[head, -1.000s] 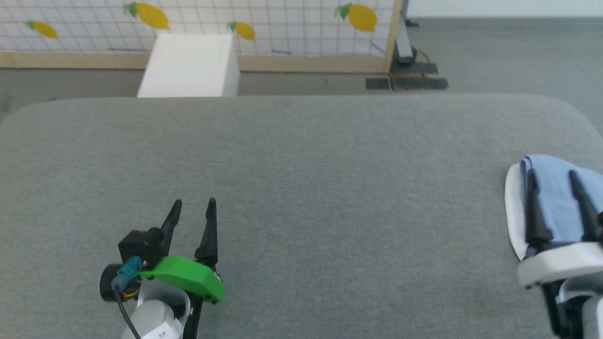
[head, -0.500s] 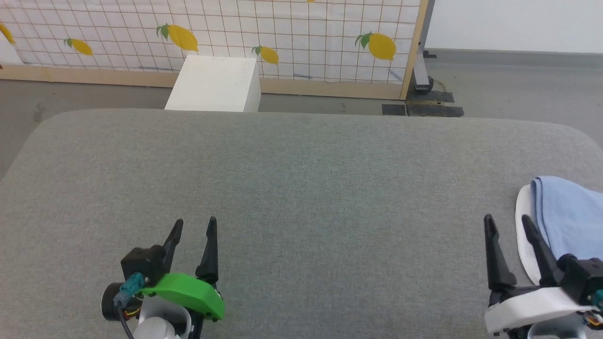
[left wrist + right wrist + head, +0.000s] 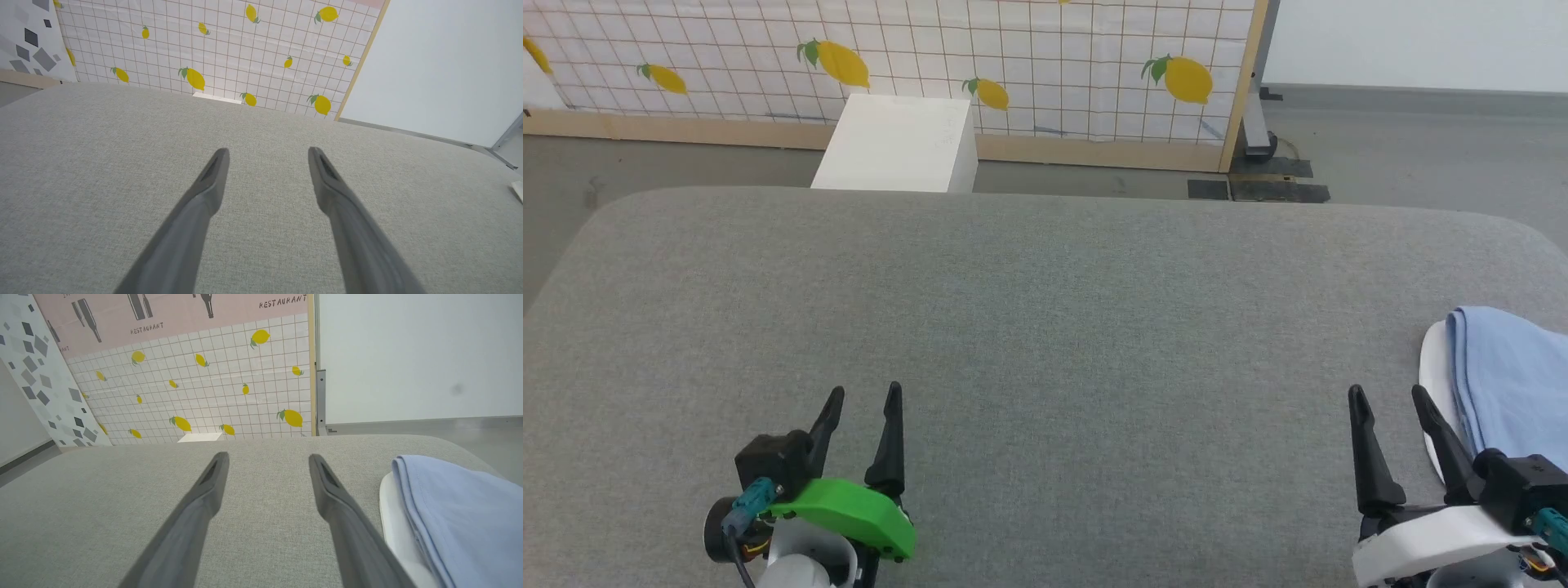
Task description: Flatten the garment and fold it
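Observation:
The garment (image 3: 1515, 384) is a light blue shirt lying folded on a white plate-like tray (image 3: 1431, 367) at the table's right edge, cut off by the frame. In the right wrist view the garment (image 3: 453, 506) lies just right of my fingers. My right gripper (image 3: 1387, 396) stands open over bare grey cloth, left of the tray and apart from it. Over at the lower left my left gripper (image 3: 866, 394) is open with nothing between its fingers (image 3: 212, 179). No buttons or logo show.
The grey fabric-covered table (image 3: 1045, 327) spreads wide between both grippers. Beyond its far edge stand a white box (image 3: 898, 143) and a lemon-patterned tiled panel (image 3: 1013, 65) in a wooden frame. Grey floor lies at the far right.
The head camera tilted up, so the whole picture shifted. My right gripper left the garment, where its fingers lay over the cloth, and moved left and back onto bare table.

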Controlling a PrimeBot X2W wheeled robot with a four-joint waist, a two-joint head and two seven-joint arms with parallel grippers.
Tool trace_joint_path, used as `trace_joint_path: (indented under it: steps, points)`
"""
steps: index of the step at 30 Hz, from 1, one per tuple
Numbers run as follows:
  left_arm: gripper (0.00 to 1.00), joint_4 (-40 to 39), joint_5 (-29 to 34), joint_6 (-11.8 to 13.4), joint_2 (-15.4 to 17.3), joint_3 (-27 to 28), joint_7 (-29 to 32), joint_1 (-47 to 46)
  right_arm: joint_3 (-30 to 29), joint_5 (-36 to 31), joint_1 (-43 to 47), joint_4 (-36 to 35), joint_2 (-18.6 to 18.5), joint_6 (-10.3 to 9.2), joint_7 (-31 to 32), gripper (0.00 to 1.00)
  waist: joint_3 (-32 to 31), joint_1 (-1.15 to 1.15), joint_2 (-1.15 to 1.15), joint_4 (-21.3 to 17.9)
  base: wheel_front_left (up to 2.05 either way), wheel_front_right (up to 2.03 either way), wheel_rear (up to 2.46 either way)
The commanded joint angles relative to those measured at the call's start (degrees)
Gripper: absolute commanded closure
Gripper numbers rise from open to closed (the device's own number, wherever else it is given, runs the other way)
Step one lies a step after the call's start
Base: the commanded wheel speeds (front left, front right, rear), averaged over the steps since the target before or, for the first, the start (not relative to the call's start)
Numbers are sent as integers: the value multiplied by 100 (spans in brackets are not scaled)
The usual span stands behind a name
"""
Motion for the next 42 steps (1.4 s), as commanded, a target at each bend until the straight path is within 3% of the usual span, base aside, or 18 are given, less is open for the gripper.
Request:
trace_joint_path:
  steps: [1,2,42]
  points:
    - [0,24,-15,-14,-16,10,-44,60,22,49,47,28,12,-8,-57,0,1,1,0,9,0,0,0]
    - [100,17,0,0,-1,-2,0,0,17,5,0,23,0,0,0,100,1,1,0,10,0,0,0]
    - [100,-496,407,164,-34,93,376,169,121,-278,-128,1,2,-1,201,100,16,1,0,-68,0,0,0]
